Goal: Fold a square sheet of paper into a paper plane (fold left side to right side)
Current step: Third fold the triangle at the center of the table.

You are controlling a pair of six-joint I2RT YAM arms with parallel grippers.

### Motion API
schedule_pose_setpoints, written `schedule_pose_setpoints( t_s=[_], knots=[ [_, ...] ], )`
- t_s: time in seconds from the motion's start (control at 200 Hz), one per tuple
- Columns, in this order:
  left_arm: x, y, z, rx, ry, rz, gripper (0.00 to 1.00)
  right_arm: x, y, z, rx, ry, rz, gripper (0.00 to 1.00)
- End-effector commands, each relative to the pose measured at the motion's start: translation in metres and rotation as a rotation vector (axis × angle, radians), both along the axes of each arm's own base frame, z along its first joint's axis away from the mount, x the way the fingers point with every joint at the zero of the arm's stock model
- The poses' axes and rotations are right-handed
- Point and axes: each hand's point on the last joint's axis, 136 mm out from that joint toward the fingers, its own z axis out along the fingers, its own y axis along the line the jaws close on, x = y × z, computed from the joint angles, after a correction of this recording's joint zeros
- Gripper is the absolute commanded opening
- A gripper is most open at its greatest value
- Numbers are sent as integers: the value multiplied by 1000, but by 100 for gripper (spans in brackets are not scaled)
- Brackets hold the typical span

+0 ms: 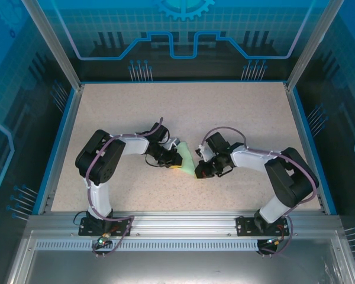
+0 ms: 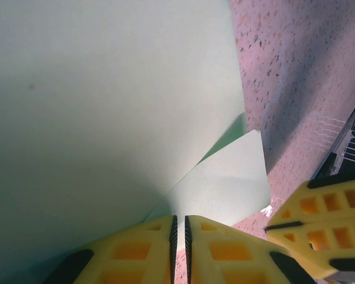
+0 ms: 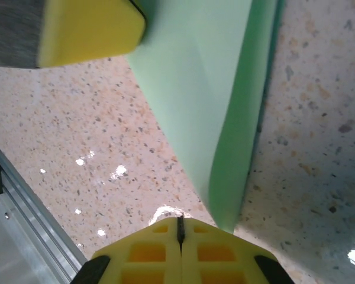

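The square sheet of paper is pale mint green and lies partly folded between the two grippers at the table's centre. In the left wrist view the sheet rises close to the camera, and a smaller flap runs down under the narrow slit of my left gripper, which is slightly open over it. My left gripper sits at the paper's left edge. My right gripper is shut with nothing between its pads. The paper's curled fold ends just right of its tips. In the top view the right gripper is at the paper's near right corner.
The speckled beige table has a blue rim, with an aluminium rail along its near edge. That rail also runs by at the lower left of the right wrist view. The right gripper's yellow fingers stand close beside the left one.
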Motion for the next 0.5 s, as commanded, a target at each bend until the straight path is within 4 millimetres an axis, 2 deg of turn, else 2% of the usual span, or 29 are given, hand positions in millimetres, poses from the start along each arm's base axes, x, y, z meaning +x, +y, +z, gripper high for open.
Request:
schedule_pose_setpoints(
  t_s=[0.0,0.225,0.495],
  knots=[
    [-11,14,-29,103,48,2,15,4,6,8,6,10,-7,1],
    [-11,13,-27,100,44,-1,15,10,4,-12,-52,46,-23,0],
    [-9,12,-20,88,21,-7,16,9,-13,-38,-149,98,-72,0]
  ],
)
